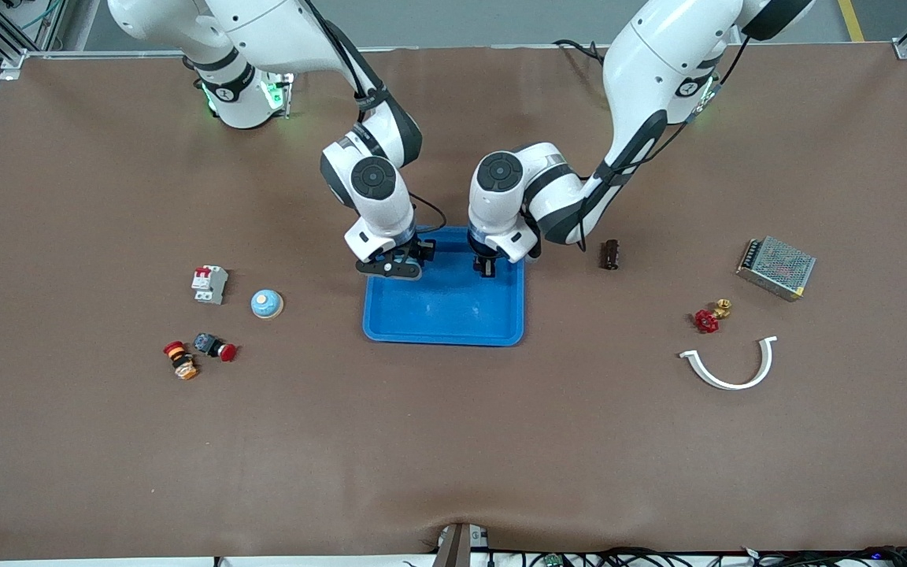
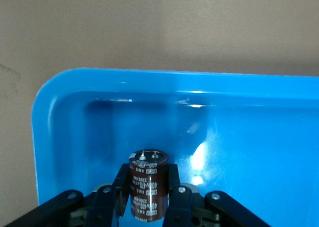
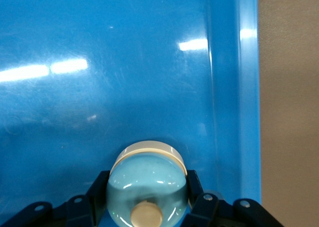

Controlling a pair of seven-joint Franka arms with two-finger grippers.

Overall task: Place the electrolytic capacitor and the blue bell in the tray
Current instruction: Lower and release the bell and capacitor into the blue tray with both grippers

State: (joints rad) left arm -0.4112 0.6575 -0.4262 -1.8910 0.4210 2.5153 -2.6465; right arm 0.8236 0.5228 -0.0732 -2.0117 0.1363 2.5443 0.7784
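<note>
Only wrist views show: left gripper [image 2: 148, 199] clamps capacitor [image 2: 148, 187], right gripper [image 3: 147, 202] clamps bell [image 3: 147, 189], over tray [image 1: 453, 311].

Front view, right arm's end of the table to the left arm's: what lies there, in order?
White-and-red circuit breaker, pale-blue domed bell, bright-blue plastic tray, dark-brown cylindrical capacitor, red-handled brass valve, perforated metal power supply.

My own wrists hide both held parts in the front view, and the tray's [image 1: 453, 315] rim under them. The capacitor's [image 2: 148, 184] lower end and the blue bell's [image 3: 147, 192] knob run off the wrist pictures' edges. The capacitor's smaller print is unreadable.
</note>
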